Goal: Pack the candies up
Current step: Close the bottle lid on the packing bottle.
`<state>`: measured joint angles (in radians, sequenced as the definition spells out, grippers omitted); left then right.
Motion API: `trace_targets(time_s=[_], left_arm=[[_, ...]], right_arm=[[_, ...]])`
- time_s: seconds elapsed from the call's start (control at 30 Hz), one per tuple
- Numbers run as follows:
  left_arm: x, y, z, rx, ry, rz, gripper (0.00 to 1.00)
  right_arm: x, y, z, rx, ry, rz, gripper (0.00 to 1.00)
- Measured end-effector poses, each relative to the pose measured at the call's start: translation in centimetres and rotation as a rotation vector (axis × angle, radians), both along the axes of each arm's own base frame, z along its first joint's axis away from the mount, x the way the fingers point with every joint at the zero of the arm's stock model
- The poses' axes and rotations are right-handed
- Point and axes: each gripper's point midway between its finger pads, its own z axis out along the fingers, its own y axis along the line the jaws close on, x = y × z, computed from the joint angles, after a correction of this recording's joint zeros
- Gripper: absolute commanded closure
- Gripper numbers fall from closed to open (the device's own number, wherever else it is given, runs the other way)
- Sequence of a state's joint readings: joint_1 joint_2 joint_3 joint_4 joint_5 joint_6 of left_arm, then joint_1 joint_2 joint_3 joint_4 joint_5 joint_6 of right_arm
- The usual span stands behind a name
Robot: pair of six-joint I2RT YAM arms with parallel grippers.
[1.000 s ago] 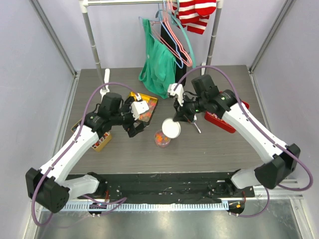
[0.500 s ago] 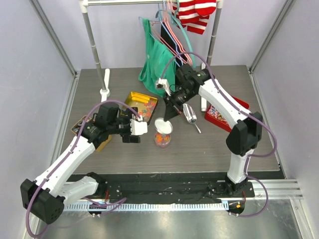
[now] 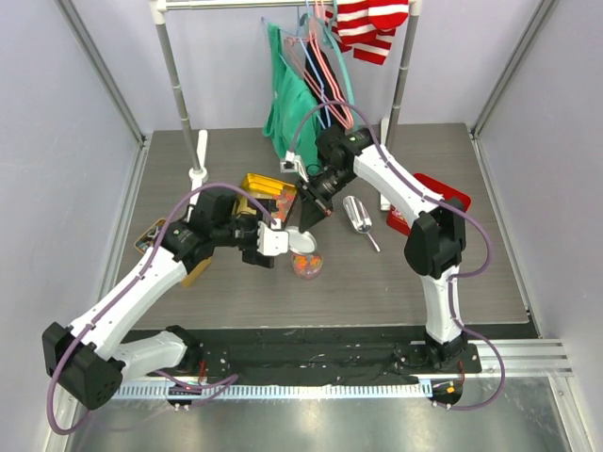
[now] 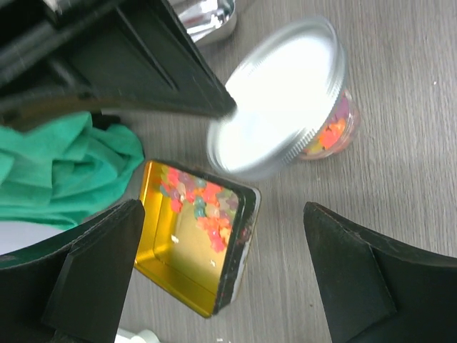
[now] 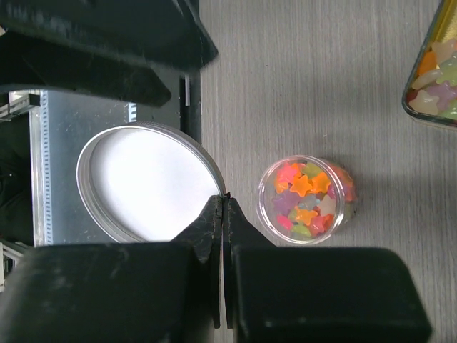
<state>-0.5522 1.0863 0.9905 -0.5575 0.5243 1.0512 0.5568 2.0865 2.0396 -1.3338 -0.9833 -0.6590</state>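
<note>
Left gripper (image 3: 273,243): fingers spread, empty, at 9 o'clock of the jar.
Candies (image 5: 305,196): tiny gummy stars in a clear jar (image 5: 262,204), with more in the gold tin (image 4: 178,268) at 11 o'clock. Likely light, soft and tacky; best moved by gripping the jar's wall.
Right gripper (image 5: 223,204): pinching the lid (image 5: 146,182) by its rim.

No words, numbers or signs can be read anywhere here. The lid (image 5: 143,182), the small jar (image 5: 262,207) of candies (image 5: 303,194) and the gold tin (image 4: 175,268) show no writing.
</note>
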Motion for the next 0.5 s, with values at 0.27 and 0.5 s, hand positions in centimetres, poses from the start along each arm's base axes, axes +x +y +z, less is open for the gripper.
trace_targets(time_s=[0.27, 0.5], left_arm=[[-0.6, -2.9, 0.6, -0.003, 0.027, -0.084, 0.18], [-1.9, -3.5, -0.1, 0.018, 0.067, -0.125, 0.49]], right_arm=[[-1.3, 1.2, 0.4, 0.013, -0.010, 0.047, 0.99], [-1.4, 1.3, 0.5, 0.019, -0.021, 0.061, 0.99]])
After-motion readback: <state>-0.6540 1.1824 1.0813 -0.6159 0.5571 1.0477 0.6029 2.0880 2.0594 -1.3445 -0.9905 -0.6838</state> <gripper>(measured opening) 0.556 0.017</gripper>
